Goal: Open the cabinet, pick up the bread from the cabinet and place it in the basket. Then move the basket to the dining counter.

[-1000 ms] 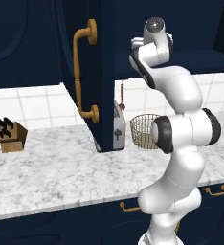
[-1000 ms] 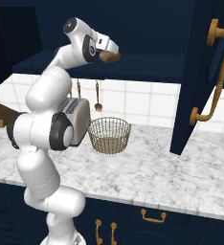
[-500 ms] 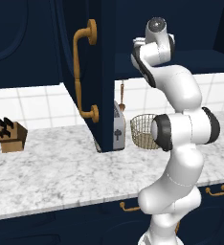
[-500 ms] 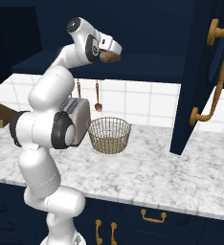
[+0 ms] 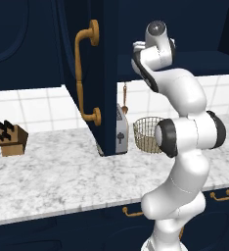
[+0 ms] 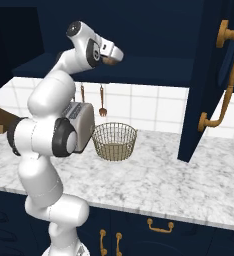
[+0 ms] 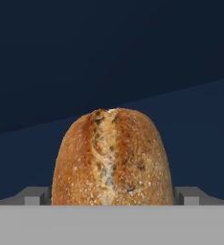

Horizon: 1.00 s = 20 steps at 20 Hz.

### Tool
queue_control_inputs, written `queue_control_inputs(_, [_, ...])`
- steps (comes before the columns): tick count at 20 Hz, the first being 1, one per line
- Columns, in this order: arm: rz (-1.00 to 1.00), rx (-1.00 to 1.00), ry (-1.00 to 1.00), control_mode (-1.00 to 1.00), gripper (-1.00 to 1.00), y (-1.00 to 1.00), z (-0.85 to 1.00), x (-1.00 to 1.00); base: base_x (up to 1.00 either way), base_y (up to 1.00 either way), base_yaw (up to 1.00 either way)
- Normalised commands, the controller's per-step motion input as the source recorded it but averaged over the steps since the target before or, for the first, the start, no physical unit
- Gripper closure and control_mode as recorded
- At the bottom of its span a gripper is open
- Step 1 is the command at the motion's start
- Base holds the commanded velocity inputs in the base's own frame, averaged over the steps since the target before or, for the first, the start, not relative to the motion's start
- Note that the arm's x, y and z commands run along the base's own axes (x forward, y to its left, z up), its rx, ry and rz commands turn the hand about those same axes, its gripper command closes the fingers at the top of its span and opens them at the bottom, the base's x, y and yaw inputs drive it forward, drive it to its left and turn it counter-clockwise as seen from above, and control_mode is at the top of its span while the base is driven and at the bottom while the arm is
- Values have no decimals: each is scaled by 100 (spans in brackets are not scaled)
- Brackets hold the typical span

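Note:
The cabinet [image 6: 139,65] stands open, its navy door [image 5: 94,73] swung out with a long brass handle [image 6: 224,75]. In the hand view the bread [image 7: 113,158], a golden-brown roll with a cracked crust, stands on the dark shelf. It sits right between the fingertips [image 7: 37,196] of my gripper [image 7: 114,196]. The gripper is open, with a finger on each side of the roll and a small gap to it. In the right base view the gripper [image 6: 116,54] reaches into the cabinet. The tan wire basket [image 6: 114,141] [image 5: 146,133] sits on the marbled countertop below. The dining counter is out of view.
A silver toaster [image 6: 81,125] [image 5: 120,130] stands just left of the basket, with utensils [image 6: 102,100] hanging on the tiled wall behind. A knife block [image 5: 11,138] sits at the far left. The open doors [image 6: 209,75] jut out over the countertop [image 5: 62,176].
The hand has pushed slightly deeper into the cabinet toward the bread. The jaws have stayed wide. The basket and the doors have not moved.

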Motion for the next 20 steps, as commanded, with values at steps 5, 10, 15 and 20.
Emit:
queue_control_inputs(5, [0,3,0,-100,100,0,-47,26,0,0,0])
queue_control_inputs(10, [0,1,-2,-100,100,0,-8,4,0,0,0])
queue_control_inputs(15, [0,7,-1,-100,100,4,8,-100,0,0,0])
queue_control_inputs(20, [0,8,-4,-100,100,0,1,-100,0,0,0])
